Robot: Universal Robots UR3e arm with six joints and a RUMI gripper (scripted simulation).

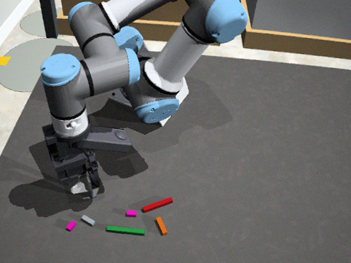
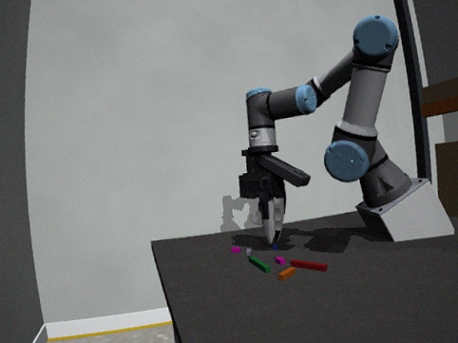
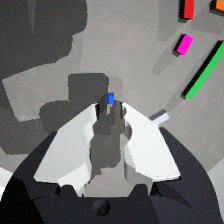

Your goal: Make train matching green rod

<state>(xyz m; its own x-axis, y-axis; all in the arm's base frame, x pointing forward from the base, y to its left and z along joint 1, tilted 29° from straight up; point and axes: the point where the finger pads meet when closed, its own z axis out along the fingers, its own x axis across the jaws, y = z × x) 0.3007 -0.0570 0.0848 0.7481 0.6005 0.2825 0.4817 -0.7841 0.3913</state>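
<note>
My gripper (image 1: 85,192) (image 2: 275,241) (image 3: 109,104) is low over the mat, its fingers a little apart. A blue rod (image 2: 274,247) (image 3: 110,98) lies at the fingertips, narrower than the gap and not clasped. The green rod (image 1: 126,230) (image 2: 259,264) (image 3: 204,71) lies alone. A grey rod (image 1: 87,220) (image 2: 248,251) (image 3: 161,118) lies left of it in the top view, with a magenta rod (image 1: 70,226) (image 2: 236,250) farther left, hidden in the wrist view. Another magenta rod (image 1: 131,213) (image 2: 280,261) (image 3: 184,44) lies behind the green one. No rods are joined.
A red rod (image 1: 157,205) (image 2: 308,265) (image 3: 187,9) lies slanted right of the nearer-to-red magenta rod in the top view. An orange rod (image 1: 161,226) (image 2: 287,274) (image 3: 218,6) lies between the red rod and the green rod's right side. The arm's base stands behind.
</note>
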